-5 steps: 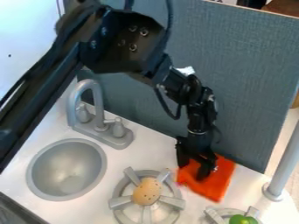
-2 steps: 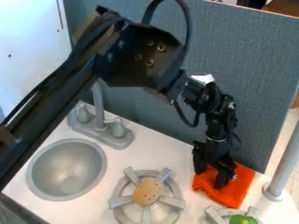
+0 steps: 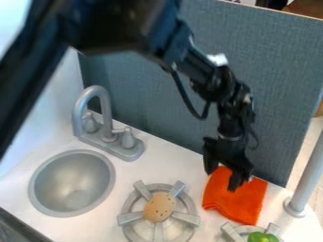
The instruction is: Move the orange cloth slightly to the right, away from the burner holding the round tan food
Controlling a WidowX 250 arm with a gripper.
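The black gripper [image 3: 222, 180] hangs over the upper left part of an orange cloth [image 3: 234, 201], at the lower right of the camera view. It is open, with one finger at the cloth's left edge and the other over the cloth. Part of the cloth's top is hidden behind the gripper; whether the fingertips touch it I cannot tell. The cloth lies on the white counter between the blue-grey back panel and the burners, its lower left edge slightly wavy.
A tan speckled egg-like object [image 3: 159, 207] sits on a grey burner [image 3: 131, 219]. Left are a round sink [image 3: 45, 183] and faucet [image 3: 106, 113]. A green object [image 3: 257, 237] rests on the second burner [image 3: 234, 233]; a grey post [image 3: 302, 182] stands at right.
The gripper and cloth moved right and somewhat down between the first two frames. Since then the gripper has risen and shifted slightly left, and the cloth's upper part has shifted up and left.
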